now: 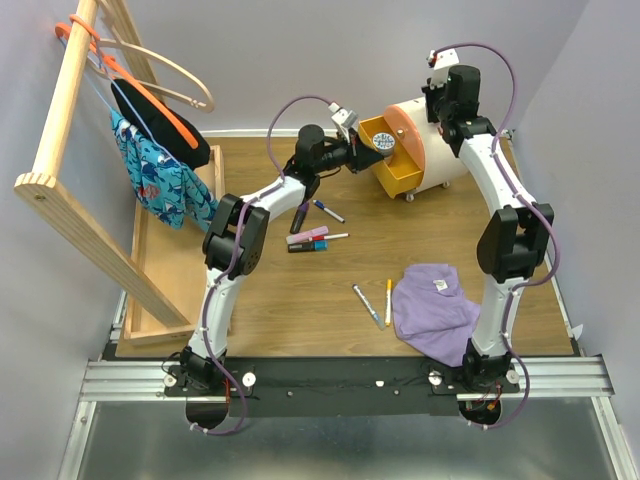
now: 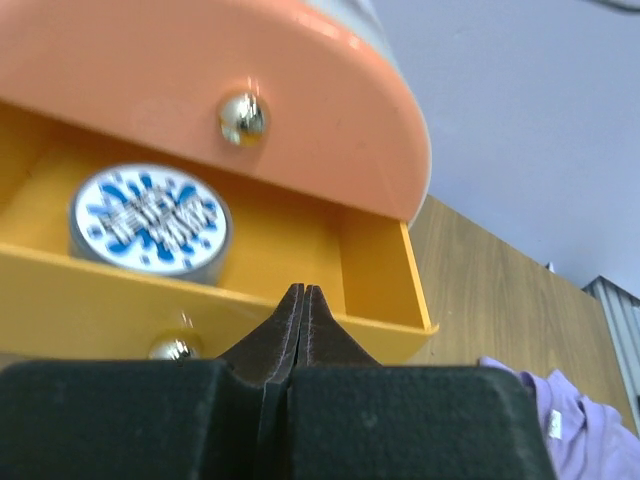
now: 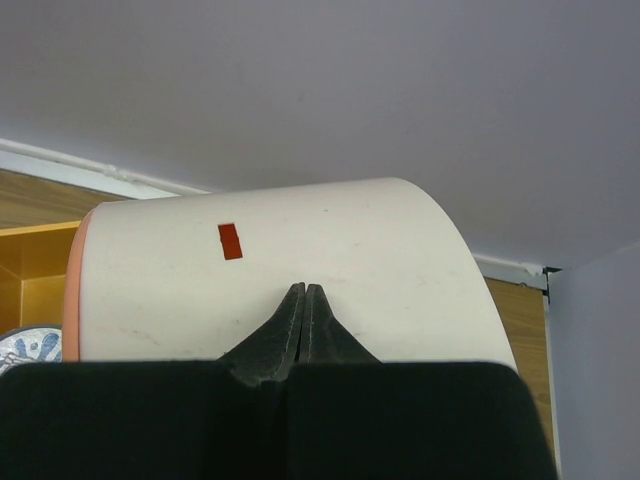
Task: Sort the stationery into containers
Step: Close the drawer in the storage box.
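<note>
The cream drawer unit (image 1: pixel 432 140) stands at the back right with its yellow drawer (image 1: pixel 392 165) pulled out below the orange drawer front (image 2: pixel 200 90). A round blue-patterned jar (image 2: pixel 150 220) sits inside the yellow drawer. My left gripper (image 2: pixel 303 290) is shut and empty, its tips just in front of that drawer's front wall. My right gripper (image 3: pixel 304 288) is shut and empty, tips over the unit's cream body (image 3: pixel 300 230). On the table lie a blue pen (image 1: pixel 327 211), a pink bar (image 1: pixel 308 235), a dark marker (image 1: pixel 307 246), a white pen (image 1: pixel 368 305) and a yellow pen (image 1: pixel 388 300).
A purple cloth (image 1: pixel 435 310) lies at the near right beside the right arm. A long wooden tray (image 1: pixel 165 270) and a wooden rack (image 1: pixel 70 130) with hangers and patterned clothing fill the left side.
</note>
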You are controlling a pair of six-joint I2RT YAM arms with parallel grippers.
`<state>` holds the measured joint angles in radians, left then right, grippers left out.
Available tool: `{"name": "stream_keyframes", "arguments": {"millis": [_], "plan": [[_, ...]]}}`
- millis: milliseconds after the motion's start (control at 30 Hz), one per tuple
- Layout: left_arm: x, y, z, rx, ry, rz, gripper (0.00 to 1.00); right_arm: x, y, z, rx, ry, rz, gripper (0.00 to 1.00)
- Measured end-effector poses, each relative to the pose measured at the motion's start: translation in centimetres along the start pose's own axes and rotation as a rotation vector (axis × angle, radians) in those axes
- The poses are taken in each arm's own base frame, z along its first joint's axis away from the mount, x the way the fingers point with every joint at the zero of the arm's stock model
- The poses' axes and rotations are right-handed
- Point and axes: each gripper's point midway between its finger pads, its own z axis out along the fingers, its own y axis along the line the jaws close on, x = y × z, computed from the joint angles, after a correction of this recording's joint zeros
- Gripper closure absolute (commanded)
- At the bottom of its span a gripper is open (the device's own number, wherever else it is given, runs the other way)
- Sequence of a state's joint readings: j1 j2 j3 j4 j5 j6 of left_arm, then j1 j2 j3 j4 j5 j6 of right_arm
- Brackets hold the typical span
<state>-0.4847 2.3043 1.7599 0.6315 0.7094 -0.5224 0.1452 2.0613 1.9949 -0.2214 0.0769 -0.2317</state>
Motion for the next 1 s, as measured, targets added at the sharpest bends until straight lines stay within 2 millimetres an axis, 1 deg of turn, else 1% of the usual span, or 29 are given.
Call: {"name": "stream_keyframes", "arguments": {"millis": [100,200,267,433,533,633,667,767,833,900,1000], "plan": [[-1.6,0.1,0.6,0.008,-0.020,0.055,1.00,0.0,0.0,0.3,-0.004,-0.009,0.002,0.99],[-2.4,0.2,1.1,0.013,-0.032,0.100,1.00,-0.1,0.1,0.4,-0.011,-0.014,0.002,0.99],[-2.4,0.5,1.3,0.012,-0.031,0.116,1.00,0.0,0.2,0.4,-0.014,-0.014,0.002,0.99],[-1.5,1.3,1.4,0.004,-0.017,0.133,1.00,0.0,0.2,0.4,-0.018,-0.014,0.002,0.99],[-2.0,1.5,1.1,0.004,-0.022,0.142,1.00,0.0,0.3,0.4,-0.023,-0.016,0.002,0.99],[-3.8,1.1,0.4,0.013,-0.039,0.154,1.00,-0.1,0.4,0.4,-0.028,-0.018,0.002,0.99],[-5.0,0.9,-0.1,0.014,-0.054,0.163,1.00,-0.1,0.5,0.5,-0.030,-0.018,0.003,0.99],[-7.4,0.4,-1.6,0.010,-0.078,0.188,1.00,0.0,0.6,0.7,-0.033,-0.025,0.006,0.99],[-8.3,0.6,-2.4,0.002,-0.086,0.202,1.00,0.0,0.6,0.9,-0.033,-0.030,0.006,0.99],[-8.4,1.1,-2.8,-0.007,-0.085,0.213,1.00,-0.1,0.7,1.0,-0.034,-0.035,0.007,0.99],[-6.5,2.2,-2.6,-0.023,-0.049,0.205,1.00,-0.1,0.7,1.1,-0.036,-0.038,0.007,0.99]]}}
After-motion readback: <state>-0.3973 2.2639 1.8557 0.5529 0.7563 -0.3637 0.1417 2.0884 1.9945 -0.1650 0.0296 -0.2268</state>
